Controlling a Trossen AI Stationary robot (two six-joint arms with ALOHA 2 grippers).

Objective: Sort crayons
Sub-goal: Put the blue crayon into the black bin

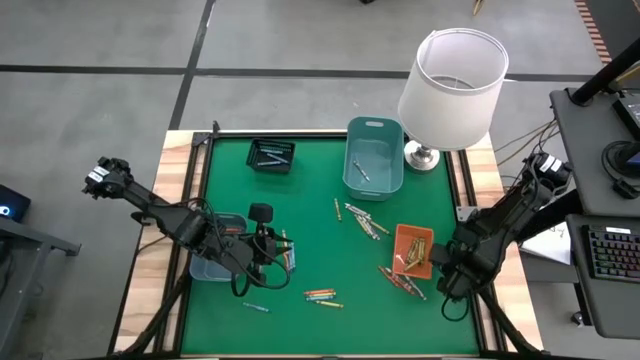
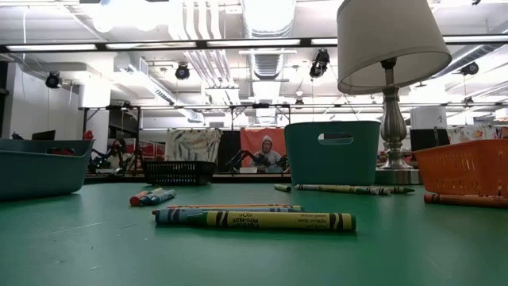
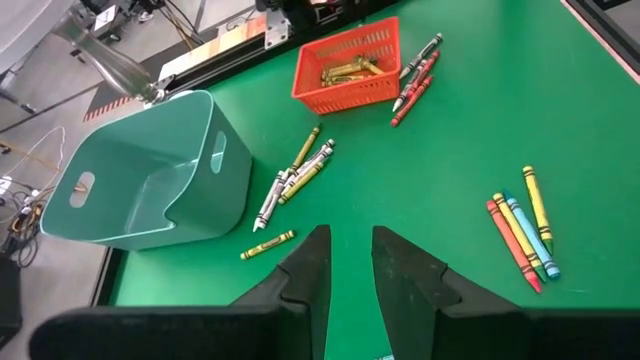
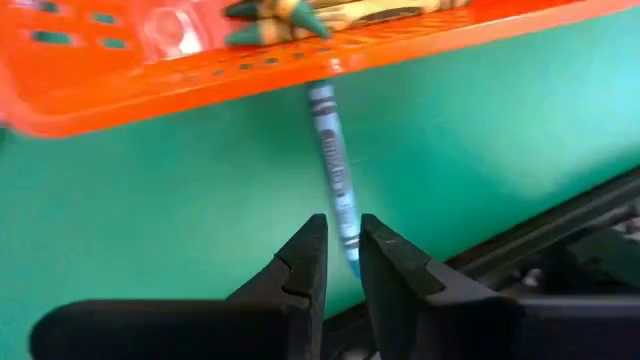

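The lamp (image 2: 386,48) shade's top is cut off in the low view.

Green-topped counter (image 1: 310,180), wood edges. On it: teal bin (image 1: 374,157), black basket (image 1: 271,156), orange basket (image 1: 411,250), blue tray (image 1: 213,262), lamp (image 1: 452,88), loose crayons (image 1: 322,295) scattered mid-surface.
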